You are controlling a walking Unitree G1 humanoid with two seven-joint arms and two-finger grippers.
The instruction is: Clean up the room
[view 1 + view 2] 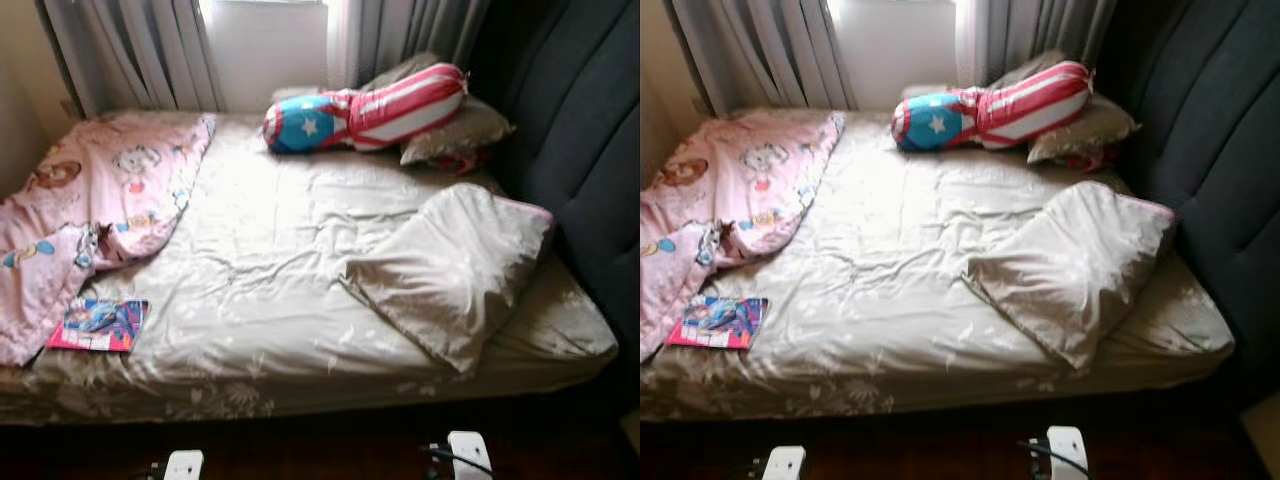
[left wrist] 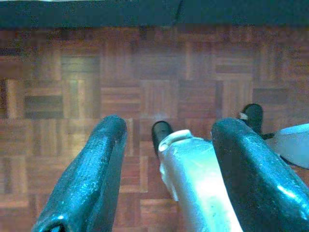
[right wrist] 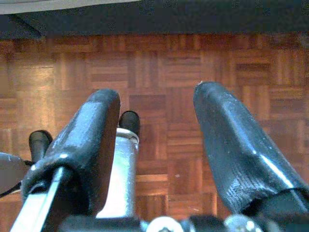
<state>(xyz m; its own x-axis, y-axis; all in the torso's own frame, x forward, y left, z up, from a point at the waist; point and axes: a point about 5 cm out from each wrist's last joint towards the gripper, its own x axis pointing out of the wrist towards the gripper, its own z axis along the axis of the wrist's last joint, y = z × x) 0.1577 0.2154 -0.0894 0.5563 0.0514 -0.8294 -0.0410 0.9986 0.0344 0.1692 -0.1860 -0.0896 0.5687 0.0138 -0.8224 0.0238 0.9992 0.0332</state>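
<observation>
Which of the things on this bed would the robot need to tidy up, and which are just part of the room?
To tidy:
pink blanket, bunched at one side
book near the bed's front edge
beige pillow, lying askew
striped cushion

Just there:
curtains
headboard
wooden floor

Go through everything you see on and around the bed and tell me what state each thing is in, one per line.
Pink blanket: crumpled in a heap on the bed's left side.
Book: closed, flat near the front left corner.
Beige pillow: lying askew on the right.
Striped bolster: resting on a pillow at the far end.
Curtains: parted.
Left claw: open, over the floor.
Right claw: open, over the floor.
</observation>
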